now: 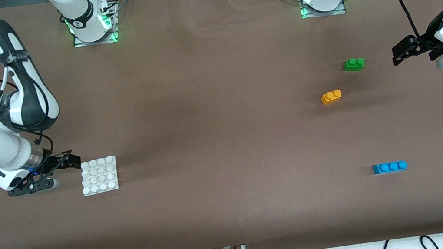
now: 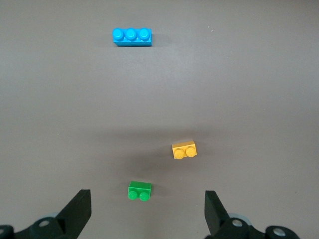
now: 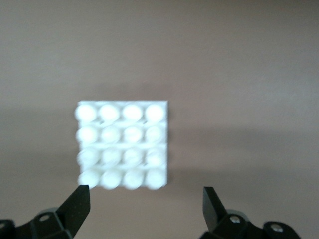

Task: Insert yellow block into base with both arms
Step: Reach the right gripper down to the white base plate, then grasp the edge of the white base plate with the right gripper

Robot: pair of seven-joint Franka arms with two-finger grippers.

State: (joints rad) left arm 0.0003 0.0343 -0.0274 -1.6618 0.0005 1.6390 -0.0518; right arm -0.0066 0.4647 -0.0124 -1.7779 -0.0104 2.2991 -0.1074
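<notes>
The yellow block [image 1: 330, 96] lies on the brown table, a little nearer the front camera than the green brick [image 1: 354, 64]. It also shows in the left wrist view [image 2: 184, 150]. The white studded base [image 1: 99, 175] lies toward the right arm's end and shows in the right wrist view [image 3: 122, 144]. My left gripper [image 1: 402, 52] is open and empty over the table, apart from the green brick toward the left arm's end; in its wrist view [image 2: 147, 211] the jaws stand wide. My right gripper [image 1: 71, 161] is open and empty, close beside the base's edge [image 3: 145, 204].
A blue three-stud brick [image 1: 389, 167] lies nearer the front camera than the yellow block, also in the left wrist view [image 2: 132, 36]. The green brick [image 2: 139, 190] lies just ahead of the left gripper. The table's front edge has cables below it.
</notes>
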